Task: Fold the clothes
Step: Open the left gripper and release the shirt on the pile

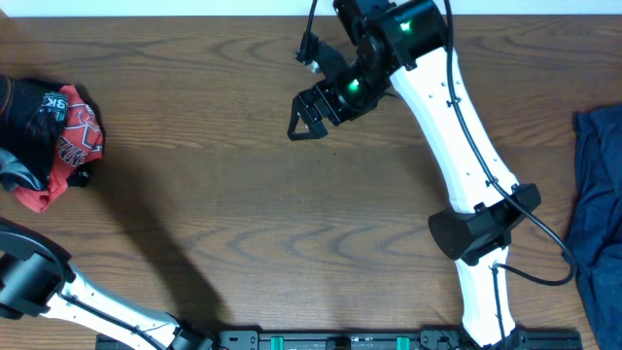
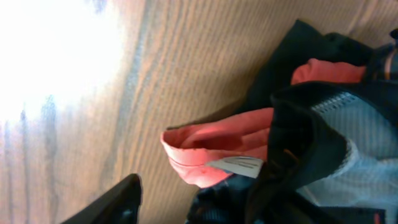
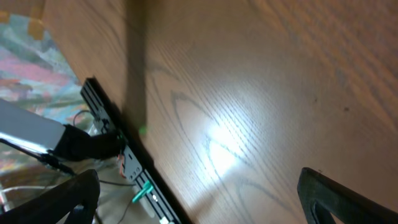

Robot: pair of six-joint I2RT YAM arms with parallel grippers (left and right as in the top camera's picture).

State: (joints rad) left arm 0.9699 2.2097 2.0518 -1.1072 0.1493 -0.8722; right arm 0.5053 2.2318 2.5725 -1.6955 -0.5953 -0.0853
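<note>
The clothes (image 1: 53, 136), a crumpled bundle of black jersey with red and white parts, lie at the table's left edge. In the left wrist view the bundle (image 2: 298, 149) fills the right half, with a red fold and a white label showing. My left gripper (image 2: 186, 202) is at the bundle's edge. One dark finger shows at lower left, with bare wood between it and the cloth; the other finger is hidden in the dark cloth. My right gripper (image 1: 306, 117) is open and empty over bare wood at the far middle, and it also shows in the right wrist view (image 3: 199, 199).
A blue garment (image 1: 598, 204) lies at the table's right edge. A black rail with green parts (image 1: 369, 340) runs along the front edge and shows in the right wrist view (image 3: 118, 143). The wooden table (image 1: 243, 224) lies between the arms.
</note>
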